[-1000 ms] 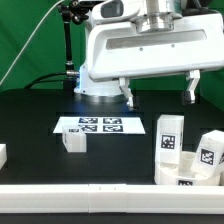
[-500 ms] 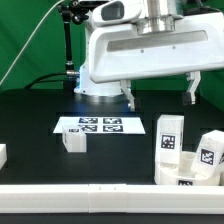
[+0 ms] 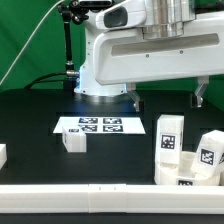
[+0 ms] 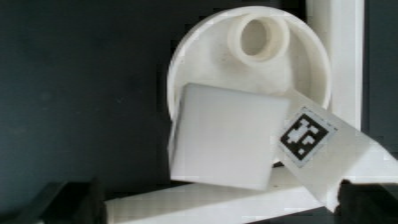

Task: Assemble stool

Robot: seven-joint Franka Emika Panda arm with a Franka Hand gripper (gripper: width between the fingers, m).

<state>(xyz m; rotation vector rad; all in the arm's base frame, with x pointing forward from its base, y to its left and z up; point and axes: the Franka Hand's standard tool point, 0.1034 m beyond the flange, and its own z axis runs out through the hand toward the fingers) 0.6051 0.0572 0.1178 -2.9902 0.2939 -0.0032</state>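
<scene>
In the exterior view my gripper hangs open and empty above the cluster of white stool parts at the right. A tall leg with a marker tag stands there, with another tagged leg beside it. One small leg lies apart, by the marker board. In the wrist view the round disc seat, which has an oval hole, lies below the gripper. A blocky tagged leg rests on it. Both dark fingertips stand wide apart on either side of the parts, touching nothing.
The marker board lies flat mid-table. A white rail runs along the front edge. A small white piece sits at the exterior view's left edge. A black stand rises at the back.
The arm has shifted toward the exterior view's right and slightly lower over the parts at the right. The jaws stay open. No part has moved.
</scene>
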